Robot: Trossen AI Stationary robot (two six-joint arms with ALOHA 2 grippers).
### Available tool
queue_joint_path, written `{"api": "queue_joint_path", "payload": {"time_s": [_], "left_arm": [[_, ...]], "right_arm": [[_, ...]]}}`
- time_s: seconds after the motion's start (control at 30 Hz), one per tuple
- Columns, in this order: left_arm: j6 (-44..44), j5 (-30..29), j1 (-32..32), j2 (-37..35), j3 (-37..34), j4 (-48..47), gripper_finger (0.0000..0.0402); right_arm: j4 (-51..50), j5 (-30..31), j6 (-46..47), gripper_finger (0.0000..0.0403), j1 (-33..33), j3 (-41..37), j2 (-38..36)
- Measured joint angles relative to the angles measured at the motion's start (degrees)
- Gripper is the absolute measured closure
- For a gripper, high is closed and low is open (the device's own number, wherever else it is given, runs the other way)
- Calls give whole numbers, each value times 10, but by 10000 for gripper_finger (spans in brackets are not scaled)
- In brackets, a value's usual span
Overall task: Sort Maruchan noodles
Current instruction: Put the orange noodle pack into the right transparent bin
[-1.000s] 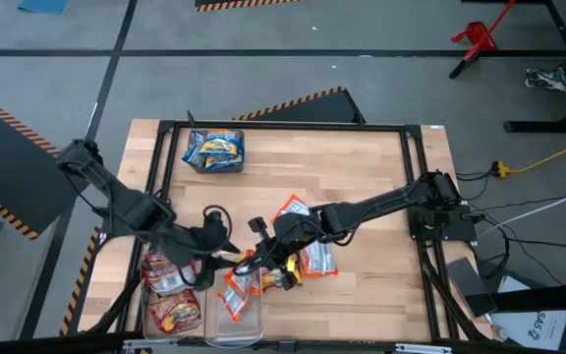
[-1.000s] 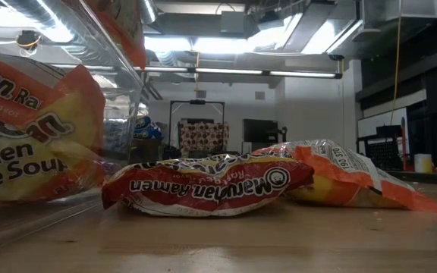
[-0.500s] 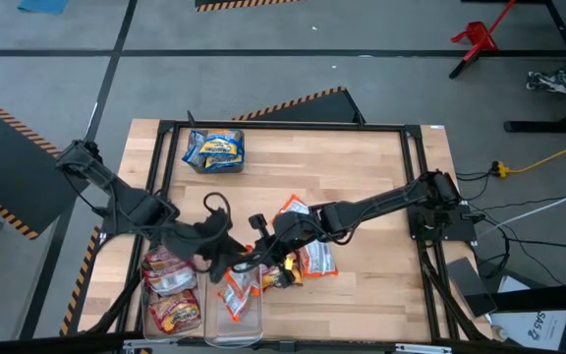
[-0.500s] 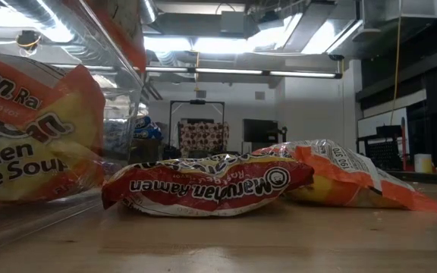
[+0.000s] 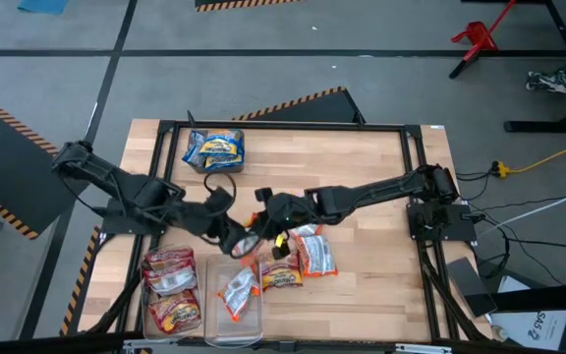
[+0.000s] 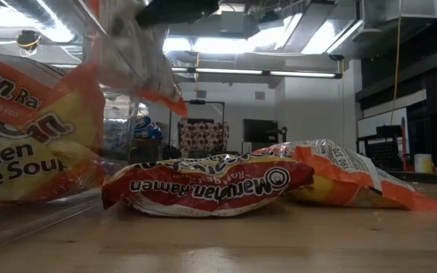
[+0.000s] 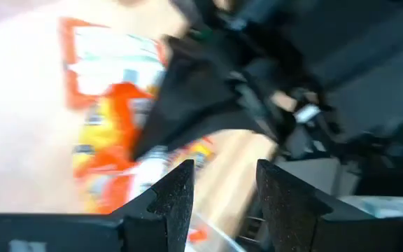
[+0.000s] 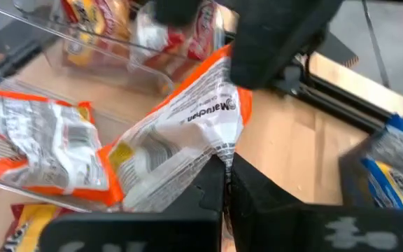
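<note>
One packet (image 8: 180, 133): orange-white, long axis tilted, hanging over the table.
Right gripper (image 8: 224, 168): pinches its corner.
Left gripper (image 7: 222, 189): fingers apart, empty, just beside.

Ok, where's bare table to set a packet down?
Bare wood lies right of the blue packets, and along the right edge beyond the loose red packets. It is crowded at the bins and mid-table, where both arms meet.
</note>
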Motion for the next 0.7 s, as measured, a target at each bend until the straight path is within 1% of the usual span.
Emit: {"api": "queue_joint_path", "payload": {"time_s": [0.07, 0.17, 0.23, 0.43, 0.6, 0.7], "left_arm": [[23, 0, 16, -7, 0, -24, 252], [89, 0, 35, -12, 0, -65, 252], [130, -10, 44, -11, 0, -83, 252], [239, -23, 52, -8, 0, -86, 252], [269, -80, 55, -8, 0, -104, 252], [270, -84, 63, -8, 0, -113, 252]], "right_arm": [[-5, -1, 0, 403, -8, 0, -5], [-10, -2, 2, 403, -23, 0, -12], [-8, -1, 11, 403, -33, 0, -15], [-10, -1, 17, 403, -53, 0, -19], [-8, -13, 16, 403, -55, 0, -21], [-8, -17, 15, 403, -54, 0, -21]]}}
